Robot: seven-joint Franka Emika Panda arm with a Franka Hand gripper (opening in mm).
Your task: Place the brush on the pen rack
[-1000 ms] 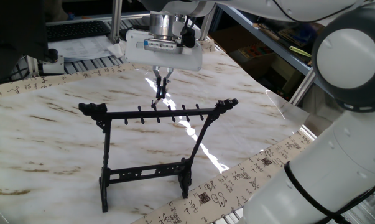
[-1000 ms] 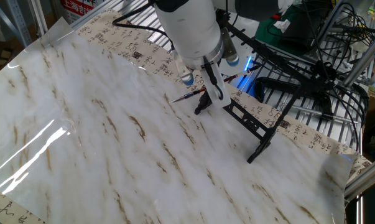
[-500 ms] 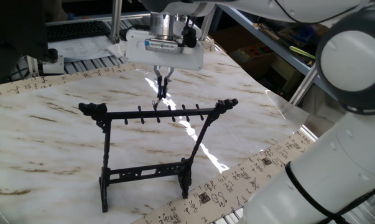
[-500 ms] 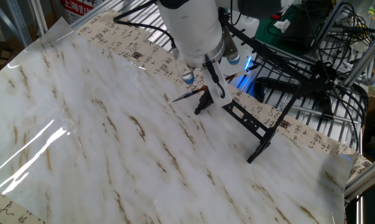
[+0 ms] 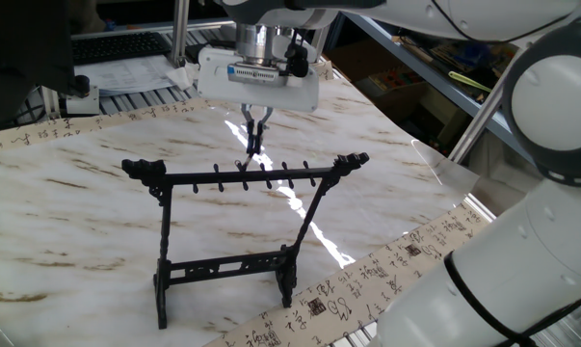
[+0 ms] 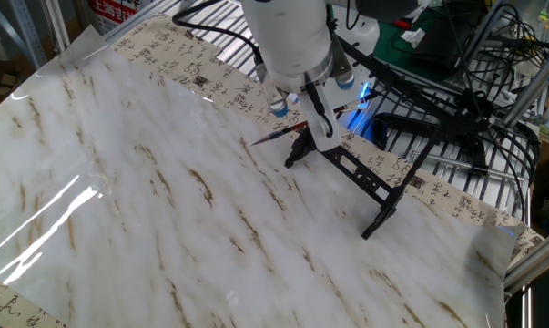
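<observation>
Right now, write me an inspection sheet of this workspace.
Surface: white marble-patterned table edged with a strip of calligraphy-printed paper.
Job's things: the pen rack stands upright on the table; the brush is tilted, tip in the air well above the table, its upper end at the rack's top bar.
Clutter: nothing seen on the table itself.
Grippers: the pincer is just above the top bar, at the brush's upper end; it is shut.
Cables: black cables lie beyond the table.
Surroundings: metal framing and a keyboard.
</observation>
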